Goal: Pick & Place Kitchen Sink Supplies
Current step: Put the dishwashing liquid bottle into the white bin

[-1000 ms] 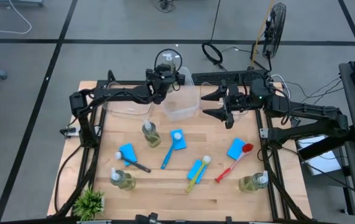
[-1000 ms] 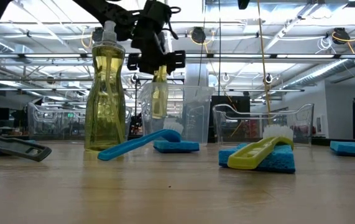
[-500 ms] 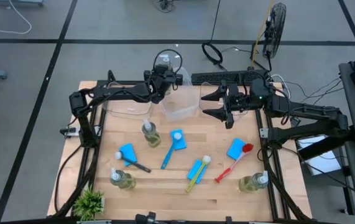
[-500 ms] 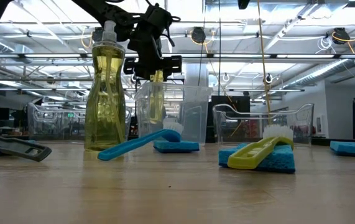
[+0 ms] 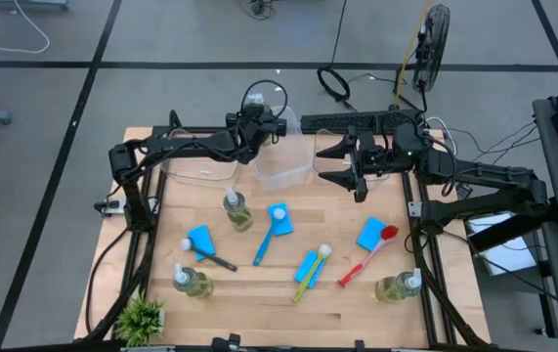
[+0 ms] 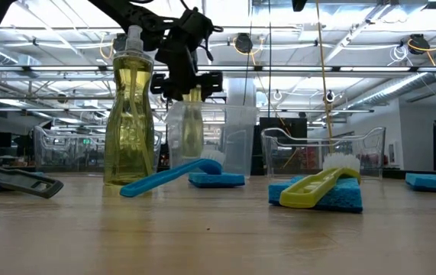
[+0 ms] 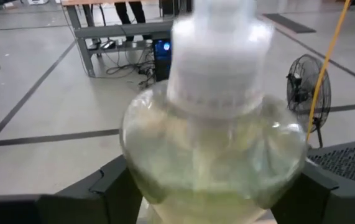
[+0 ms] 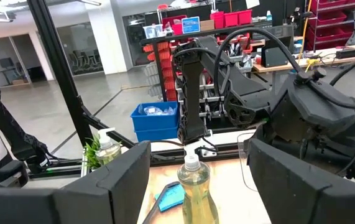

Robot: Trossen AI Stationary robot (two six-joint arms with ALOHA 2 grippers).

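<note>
Between left tool's [image 6: 189, 85] fingers, soap bottle [image 6: 191, 122].

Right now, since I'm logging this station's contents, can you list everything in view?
soap bottles: four, yellowish; three standing on the table, one in the middle bin
sponges: four, blue, spread mid-table
dish brushes: four; blue, black, yellow-green, red; each lying by or on a sponge
clear bins: at least two, at the table's far side
potted plant: one, green, front-left corner
table: one, wooden
left hand: dark, over the middle bin, around that bottle
right hand: dark, open, empty, right of that bin
</note>
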